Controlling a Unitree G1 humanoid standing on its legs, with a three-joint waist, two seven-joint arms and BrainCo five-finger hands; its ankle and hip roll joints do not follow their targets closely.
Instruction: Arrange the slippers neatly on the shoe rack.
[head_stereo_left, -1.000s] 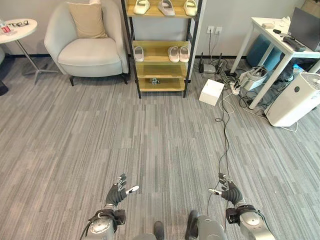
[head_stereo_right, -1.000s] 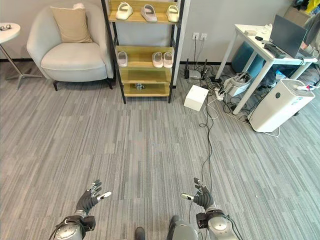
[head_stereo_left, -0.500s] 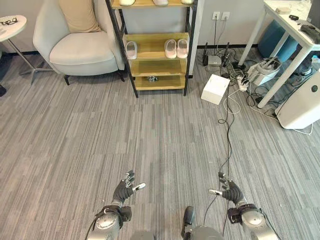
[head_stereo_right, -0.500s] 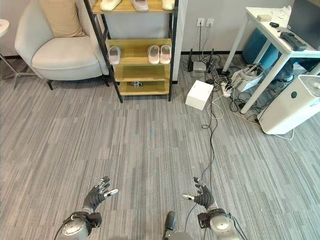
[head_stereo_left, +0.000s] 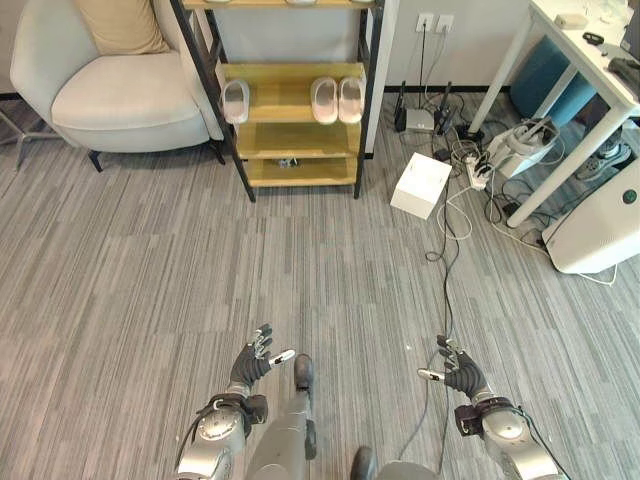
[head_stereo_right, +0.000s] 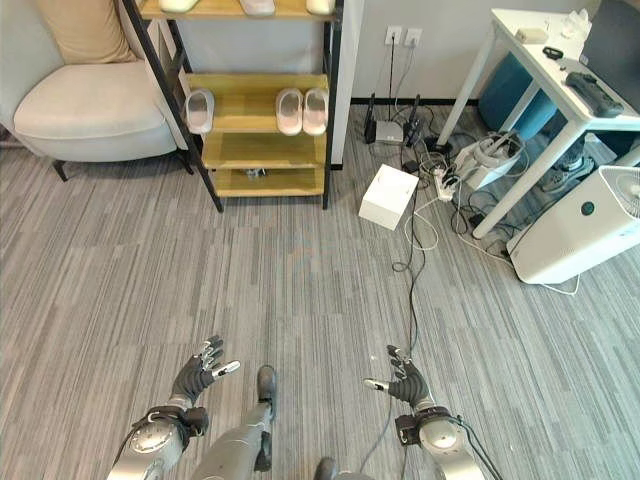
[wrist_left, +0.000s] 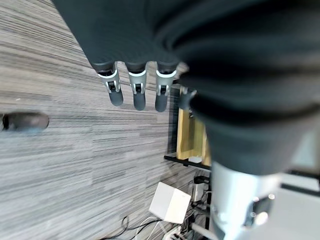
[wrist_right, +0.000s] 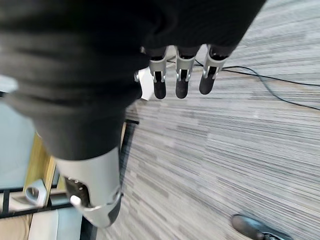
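The shoe rack (head_stereo_left: 292, 118), black-framed with wooden shelves, stands against the far wall. On its middle shelf lie a single pale slipper (head_stereo_left: 236, 100) at the left and a pair of pale slippers (head_stereo_left: 337, 98) at the right. More slippers (head_stereo_right: 258, 6) rest on the shelf above, cut off by the view's edge. My left hand (head_stereo_left: 252, 365) hangs low over the carpet, far in front of the rack, open and empty, its fingers (wrist_left: 134, 92) straight. My right hand (head_stereo_left: 458, 372) is level with it on the right, also open and empty, fingers (wrist_right: 180, 80) straight.
A grey armchair (head_stereo_left: 110, 90) stands left of the rack. A white box (head_stereo_left: 421, 184) lies right of it on the carpet. Beyond are loose cables with a power strip (head_stereo_left: 470, 165), a white table (head_stereo_left: 585, 65) and a white air purifier (head_stereo_left: 600, 225). A small object (head_stereo_left: 288, 161) sits on a lower shelf.
The camera has moved nearer the rack and shifted, so the rack and armchair sit higher and further left. Both hands remain low, open and empty.
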